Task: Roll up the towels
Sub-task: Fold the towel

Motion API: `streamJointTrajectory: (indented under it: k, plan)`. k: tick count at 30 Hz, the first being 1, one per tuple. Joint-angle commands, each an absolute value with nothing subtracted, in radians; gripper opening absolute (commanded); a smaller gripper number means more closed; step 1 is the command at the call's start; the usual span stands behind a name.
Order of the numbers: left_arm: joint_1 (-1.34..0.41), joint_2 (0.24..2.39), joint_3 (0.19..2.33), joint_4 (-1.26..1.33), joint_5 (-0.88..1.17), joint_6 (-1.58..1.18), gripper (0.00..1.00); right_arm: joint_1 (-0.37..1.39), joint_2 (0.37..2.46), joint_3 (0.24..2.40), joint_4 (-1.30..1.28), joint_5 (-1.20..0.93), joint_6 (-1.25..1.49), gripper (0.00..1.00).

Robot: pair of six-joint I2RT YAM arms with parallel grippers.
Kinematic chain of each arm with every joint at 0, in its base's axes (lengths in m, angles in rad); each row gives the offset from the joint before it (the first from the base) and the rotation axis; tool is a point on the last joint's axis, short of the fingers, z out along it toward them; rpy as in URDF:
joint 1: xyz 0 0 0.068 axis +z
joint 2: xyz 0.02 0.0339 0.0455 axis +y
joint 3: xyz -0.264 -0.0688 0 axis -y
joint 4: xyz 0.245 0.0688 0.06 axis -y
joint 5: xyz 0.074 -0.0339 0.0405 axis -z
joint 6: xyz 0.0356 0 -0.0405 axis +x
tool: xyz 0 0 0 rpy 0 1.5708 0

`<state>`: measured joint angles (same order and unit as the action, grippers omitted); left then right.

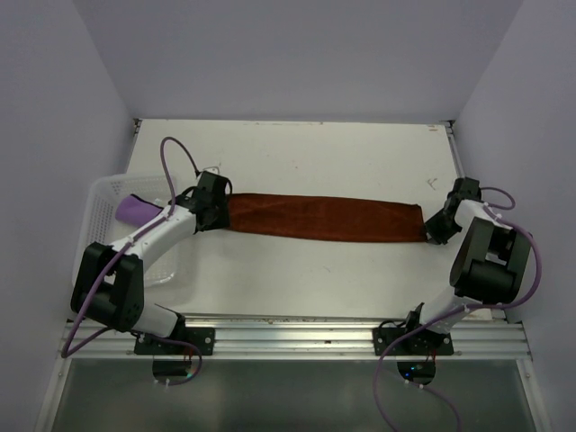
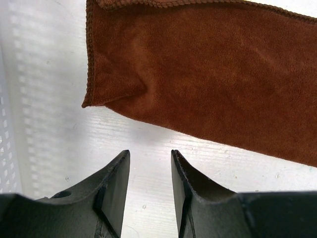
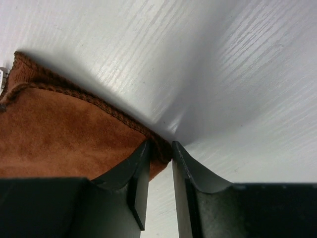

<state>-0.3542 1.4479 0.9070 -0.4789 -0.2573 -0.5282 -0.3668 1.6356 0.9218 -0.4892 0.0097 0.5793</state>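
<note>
The rust orange-brown towel lies flat on the table as one long folded strip, running left to right. My left gripper is open just off its left end. In the left wrist view the towel's corner lies ahead of the open gripper, with bare table between the jaws. My right gripper is at the strip's right end. In the right wrist view it is closing on the hemmed corner of the towel. The purple towel lies in the basket.
A white perforated plastic basket stands at the left table edge, under my left arm. Its wall shows at the left of the left wrist view. White walls enclose the table at the back and both sides.
</note>
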Motion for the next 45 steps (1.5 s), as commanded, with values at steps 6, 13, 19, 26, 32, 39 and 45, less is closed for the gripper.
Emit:
streamJointTrajectory:
  k: [6,13,19,26,32,39,45]
  plan:
    - [-0.356,1.402,0.930,-0.474,-0.284,-0.505,0.43,-0.390,1.652,0.940,-0.459,0.015,0.587,0.04]
    - [-0.356,1.376,0.927,-0.485,-0.284,-0.503,0.43,-0.455,1.626,0.956,-0.506,0.018,0.595,0.00]
    - [-0.356,1.359,0.923,-0.494,-0.287,-0.491,0.53,-0.612,1.582,1.038,-0.587,0.005,0.597,0.00]
    - [-0.356,1.355,0.897,-0.480,-0.264,-0.492,0.53,-0.649,1.534,1.036,-0.562,-0.027,0.568,0.00]
    - [-0.356,1.350,0.896,-0.471,-0.256,-0.483,0.53,-0.565,1.462,0.977,-0.431,-0.132,0.532,0.00]
    - [-0.356,1.345,0.908,-0.466,-0.262,-0.459,0.54,-0.384,1.453,1.037,-0.423,-0.166,0.506,0.00]
    - [-0.348,1.347,0.920,-0.480,-0.281,-0.445,0.58,-0.206,1.474,1.121,-0.465,-0.169,0.502,0.00]
